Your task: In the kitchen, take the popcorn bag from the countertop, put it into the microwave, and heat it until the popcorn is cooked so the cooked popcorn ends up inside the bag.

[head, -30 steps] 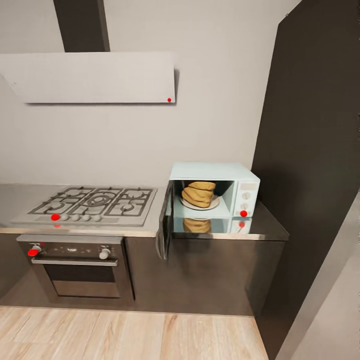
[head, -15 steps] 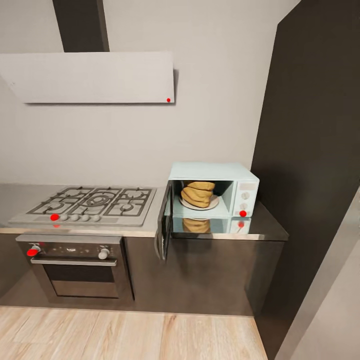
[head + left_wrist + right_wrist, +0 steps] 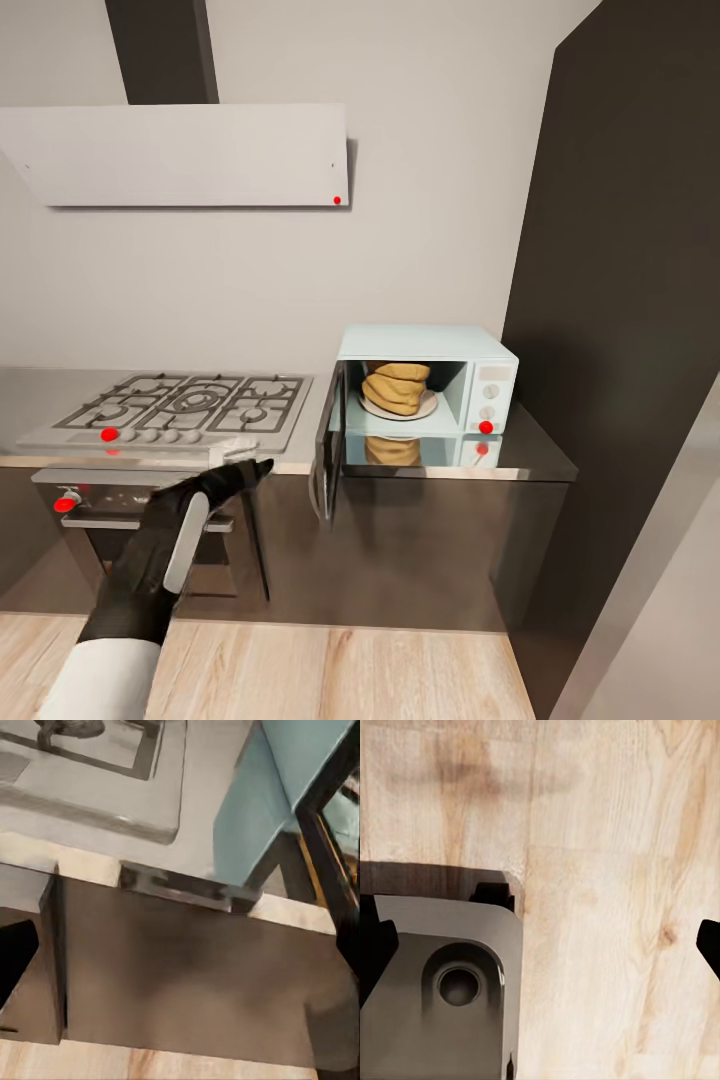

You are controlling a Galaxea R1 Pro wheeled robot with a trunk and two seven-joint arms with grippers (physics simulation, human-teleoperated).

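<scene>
The pale mint-blue microwave (image 3: 430, 345) stands on the grey countertop (image 3: 540, 455) with its door (image 3: 328, 455) swung open toward me. Inside it the golden-brown popcorn bag (image 3: 397, 387) rests on a white plate (image 3: 428, 408), slumped and leaning. My left gripper (image 3: 250, 468) hovers at the counter's front edge, left of the door and apart from it, with its fingers apart and empty. In the left wrist view the microwave's blue side (image 3: 255, 802) and the dark door frame (image 3: 330, 862) are close. My right gripper (image 3: 540, 952) is open and empty over the wooden floor.
A gas hob (image 3: 190, 400) lies left of the microwave, with a steel oven (image 3: 150, 540) below it and a pale hood (image 3: 180, 155) above. A tall dark cabinet (image 3: 620, 300) rises just right of the microwave. Wooden floor (image 3: 350, 670) runs in front of the cabinets.
My left arm has risen into the head view and its gripper now reaches the counter's edge beside the open door. The microwave, door and bag are unchanged.
</scene>
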